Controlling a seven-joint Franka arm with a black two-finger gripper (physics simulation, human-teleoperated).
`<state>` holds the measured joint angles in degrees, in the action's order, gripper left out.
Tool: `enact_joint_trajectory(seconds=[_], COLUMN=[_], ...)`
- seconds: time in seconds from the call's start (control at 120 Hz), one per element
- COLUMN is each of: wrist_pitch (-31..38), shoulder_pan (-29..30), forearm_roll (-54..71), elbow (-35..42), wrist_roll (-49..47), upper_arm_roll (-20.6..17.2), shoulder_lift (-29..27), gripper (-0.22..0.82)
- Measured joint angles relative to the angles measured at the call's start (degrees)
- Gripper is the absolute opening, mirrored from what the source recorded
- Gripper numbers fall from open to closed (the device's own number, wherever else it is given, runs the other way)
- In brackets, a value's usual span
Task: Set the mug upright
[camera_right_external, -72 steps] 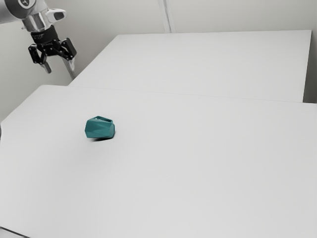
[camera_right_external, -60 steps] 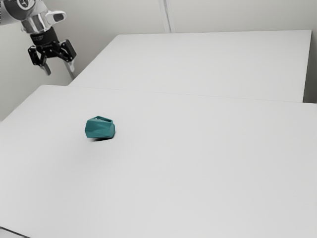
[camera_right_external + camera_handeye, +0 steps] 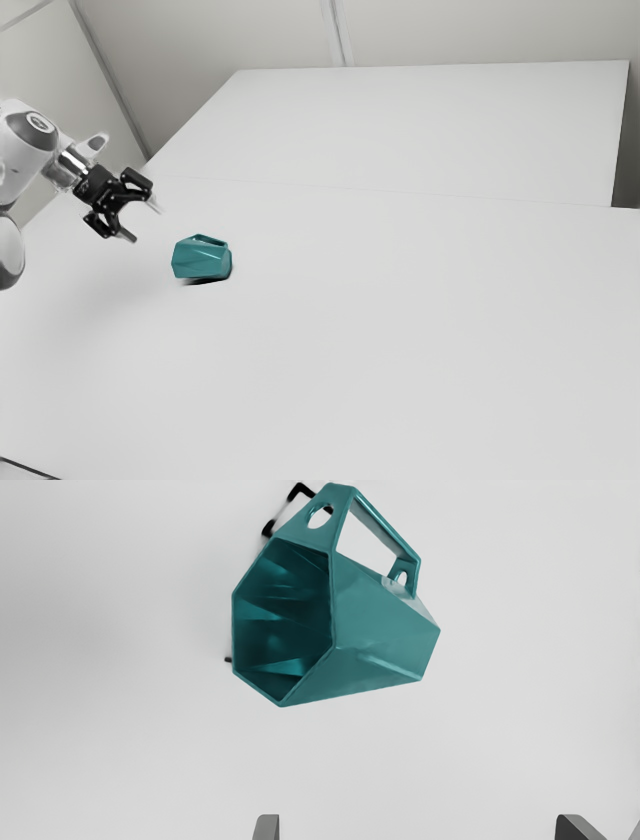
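"Mug spotted, and it's down on its side! It is found at nine o'clock from the middle of the exterior view, laid on the table."

"And the gripper?"

"Held near, but no contact is made. From the gripper, the mug is seen out at four o'clock in the exterior view. The fingers are spread wide, with nothing gripped between them!"

"How is the mug turned?"

"Its open mouth is shown to the wrist camera, so in the exterior view it is pointed roughly at nine o'clock, with the base at about three. The handle is carried along the twelve o'clock side."

"So what can be counted as done?"

"The gripper is placed within short reach, wide open, with the mug in clear sight of the wrist camera. That much can be credited. Upright, though? Not reached: the mouth is aimed sideways, not at the ceiling."

"And what is left?"

"The bulk of it, it would be judged! A hold is to be taken, the mug is to be rolled up onto its base, and then it is to be let go. Whether any try has been made already can't be told from this."
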<state>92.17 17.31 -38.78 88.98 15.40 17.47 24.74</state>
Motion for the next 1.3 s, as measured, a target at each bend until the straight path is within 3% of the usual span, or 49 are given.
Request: enact_joint_trajectory(seconds=[0.142, 0.558, 0.783, 1.217, 1.3], wrist_pitch=[1.5, 3.3, 4.0, 5.0, 5.2], shoulder_pan=[0.3, 0.3, -0.6, -2.6, -2.7], forearm_roll=[-7.4, -15.5, -18.9, -24.0, -24.5], elbow=[1.4, 2.8, 1.4, 1.5, 1.6], wrist_roll=[5.8, 16.8, 20.2, 23.5, 23.9], upper_arm_roll=[0.9, 2.7, 3.3, 2.1, 2.1], shoulder_lift=[4.3, 6.6, 10.3, 12.0, 12.2], gripper=[0.60, 0.60, 0.60, 0.60, 0.54])
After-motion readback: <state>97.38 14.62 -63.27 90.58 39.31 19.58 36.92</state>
